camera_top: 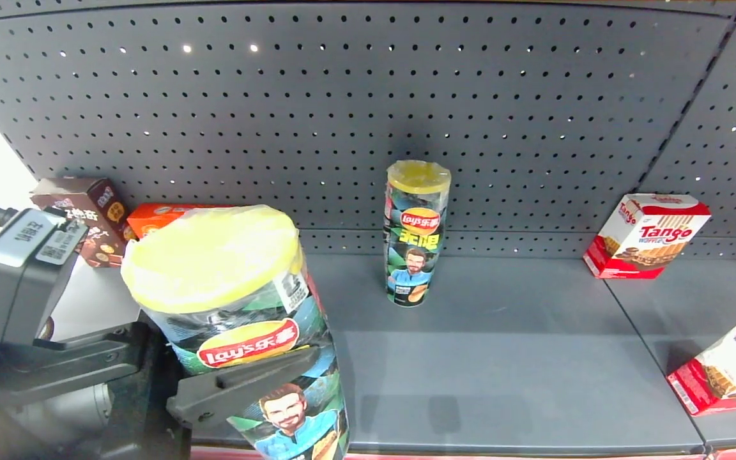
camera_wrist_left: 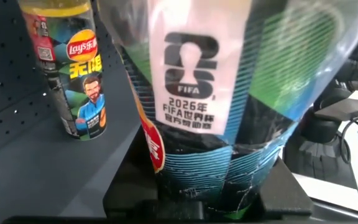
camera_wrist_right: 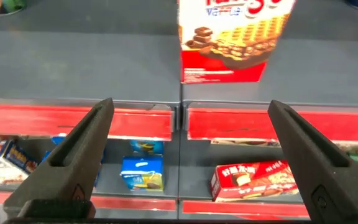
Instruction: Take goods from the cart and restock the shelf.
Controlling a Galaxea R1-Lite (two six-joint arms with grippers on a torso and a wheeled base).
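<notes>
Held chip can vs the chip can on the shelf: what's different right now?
1. The held can is clamped in the left gripper; the shelf can stands free, with nothing touching it.
2. The held can is at the front edge of the shelf, toward the left; the shelf can stands at the back, by the pegboard wall.
Shared: both are roughly upright, with yellow lids and the same printed wrap.
</notes>
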